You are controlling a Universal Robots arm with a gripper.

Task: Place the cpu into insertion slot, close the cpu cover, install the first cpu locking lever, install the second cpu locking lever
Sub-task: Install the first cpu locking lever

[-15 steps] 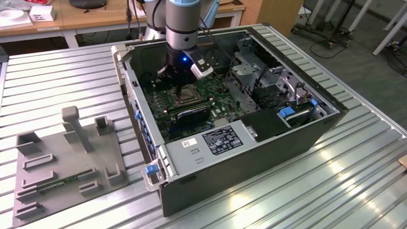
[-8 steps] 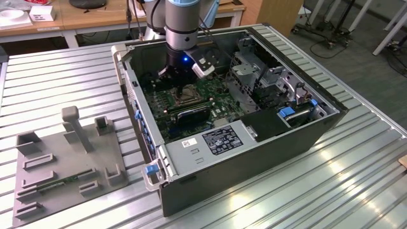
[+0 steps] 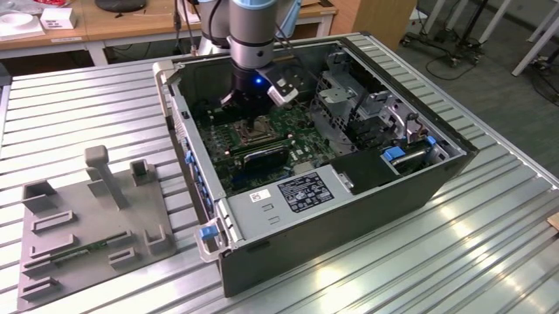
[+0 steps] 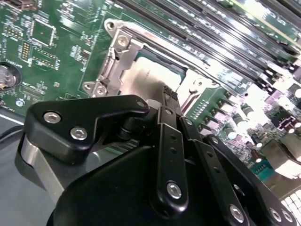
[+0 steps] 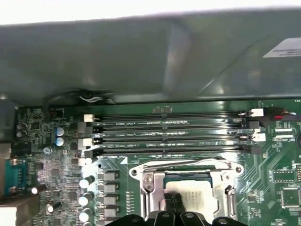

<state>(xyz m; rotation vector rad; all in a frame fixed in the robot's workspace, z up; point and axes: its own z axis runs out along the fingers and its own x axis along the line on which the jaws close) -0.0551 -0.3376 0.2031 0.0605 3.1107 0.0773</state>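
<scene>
Gripper (image 5: 173,203) fingers sit close together, tips down on the pale grey-silver square cpu (image 5: 190,195); they do not grip it. That cpu lies in the socket of the green motherboard (image 3: 288,140), framed by the silvery metal cpu cover (image 4: 113,66), beside four long black memory slots (image 5: 171,136). A white printed label (image 3: 306,191) marks the grey metal box near the cpu; its print is unreadable. The open black computer case (image 3: 367,216) rests on a ribbed aluminium tabletop (image 3: 489,261).
</scene>
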